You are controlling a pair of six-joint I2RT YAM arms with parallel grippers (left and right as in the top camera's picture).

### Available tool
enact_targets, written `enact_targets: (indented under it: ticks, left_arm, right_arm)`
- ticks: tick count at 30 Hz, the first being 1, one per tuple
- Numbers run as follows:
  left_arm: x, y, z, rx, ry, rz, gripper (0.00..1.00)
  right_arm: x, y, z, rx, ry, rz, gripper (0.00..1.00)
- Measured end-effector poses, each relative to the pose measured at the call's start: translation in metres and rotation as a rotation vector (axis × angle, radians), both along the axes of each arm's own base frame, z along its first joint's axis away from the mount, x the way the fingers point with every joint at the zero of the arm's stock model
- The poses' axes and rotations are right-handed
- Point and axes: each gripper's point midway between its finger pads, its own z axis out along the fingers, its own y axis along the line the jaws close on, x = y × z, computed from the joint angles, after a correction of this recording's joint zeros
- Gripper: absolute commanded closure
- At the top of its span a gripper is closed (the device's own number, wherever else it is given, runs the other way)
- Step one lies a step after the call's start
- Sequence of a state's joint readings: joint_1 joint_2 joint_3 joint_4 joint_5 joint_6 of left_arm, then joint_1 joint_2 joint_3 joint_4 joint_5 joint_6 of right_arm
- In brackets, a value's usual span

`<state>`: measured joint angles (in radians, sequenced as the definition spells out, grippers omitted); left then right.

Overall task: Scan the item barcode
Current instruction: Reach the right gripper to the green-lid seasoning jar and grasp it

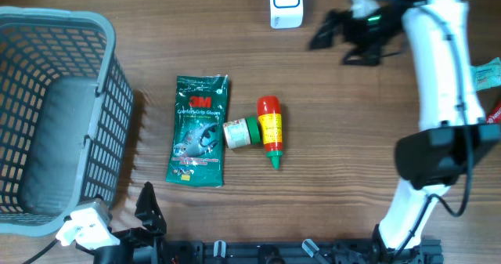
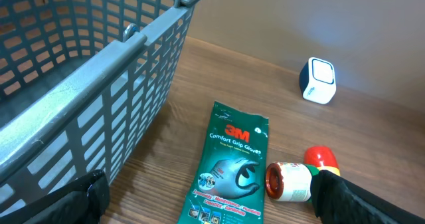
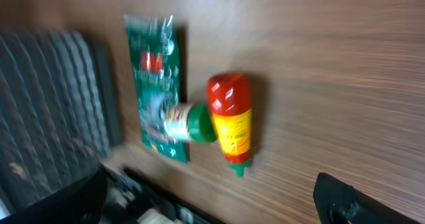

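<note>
A green 3M glove packet [image 1: 199, 131] lies flat mid-table, with a small green-lidded jar [image 1: 241, 132] on its side against it and a red-and-yellow squeeze bottle [image 1: 270, 131] beside the jar. The white scanner [image 1: 286, 4] stands at the far edge. My left gripper [image 1: 149, 217] is open at the near edge, below the packet [image 2: 229, 164] and jar [image 2: 289, 181]. Far right, beside the scanner, my right gripper [image 1: 337, 46] hangs open and empty above the table; its view looks down on the bottle [image 3: 230, 121], jar [image 3: 179, 121] and packet [image 3: 156, 84].
A large grey plastic basket [image 1: 55, 115] fills the left side, close to the left gripper [image 2: 209, 191]. Some packaged goods [image 1: 487, 74] lie at the right edge behind the right arm. The scanner [image 2: 319, 81] faces the items from the far side.
</note>
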<state>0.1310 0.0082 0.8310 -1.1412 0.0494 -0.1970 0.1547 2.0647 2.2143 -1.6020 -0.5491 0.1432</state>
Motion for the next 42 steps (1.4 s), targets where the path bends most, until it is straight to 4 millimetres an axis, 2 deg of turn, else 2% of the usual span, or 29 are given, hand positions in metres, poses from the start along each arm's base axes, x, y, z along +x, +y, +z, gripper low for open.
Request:
enact_targets:
  ticks: [3, 5, 7, 9, 14, 16, 18, 19, 20, 23, 36, 42]
  left_arm:
    - [0.000, 0.000, 0.000, 0.000, 0.000, 0.000, 0.00]
    - [0.000, 0.000, 0.000, 0.000, 0.000, 0.000, 0.00]
    - [0.000, 0.000, 0.000, 0.000, 0.000, 0.000, 0.00]
    - [0.000, 0.000, 0.000, 0.000, 0.000, 0.000, 0.00]
    - [0.000, 0.000, 0.000, 0.000, 0.000, 0.000, 0.00]
    - [0.000, 0.000, 0.000, 0.000, 0.000, 0.000, 0.00]
    - [0.000, 0.000, 0.000, 0.000, 0.000, 0.000, 0.00]
    - [0.000, 0.000, 0.000, 0.000, 0.000, 0.000, 0.00]
    - [0.000, 0.000, 0.000, 0.000, 0.000, 0.000, 0.00]
    - [0.000, 0.000, 0.000, 0.000, 0.000, 0.000, 0.00]
    - [0.000, 0.000, 0.000, 0.000, 0.000, 0.000, 0.00]
    - [0.000, 0.000, 0.000, 0.000, 0.000, 0.000, 0.00]
  right_arm:
    - [-0.026, 0.049, -0.008, -0.094, -0.016, 0.149, 0.00]
    - [-0.043, 0.074, -0.013, -0.137, -0.017, 0.223, 0.00]
    - [-0.064, 0.096, -0.023, -0.179, -0.006, 0.292, 0.00]
    - [-0.078, 0.110, -0.032, -0.209, 0.002, 0.341, 0.00]
    - [-0.097, 0.148, -0.078, -0.265, -0.048, 0.451, 0.00]
    - [-0.100, 0.161, -0.104, -0.272, -0.077, 0.474, 0.00]
    - [-0.103, 0.163, -0.127, -0.305, -0.083, 0.465, 0.00]
    - [-0.103, 0.162, -0.132, -0.317, -0.086, 0.457, 0.00]
    - [-0.104, 0.153, -0.151, -0.368, -0.070, 0.423, 0.00]
    - [-0.098, 0.147, -0.169, -0.403, -0.087, 0.374, 0.00]
    - [-0.085, 0.151, -0.170, -0.403, -0.087, 0.190, 0.00]
    - [-0.086, 0.157, -0.169, -0.388, -0.095, 0.202, 0.00]
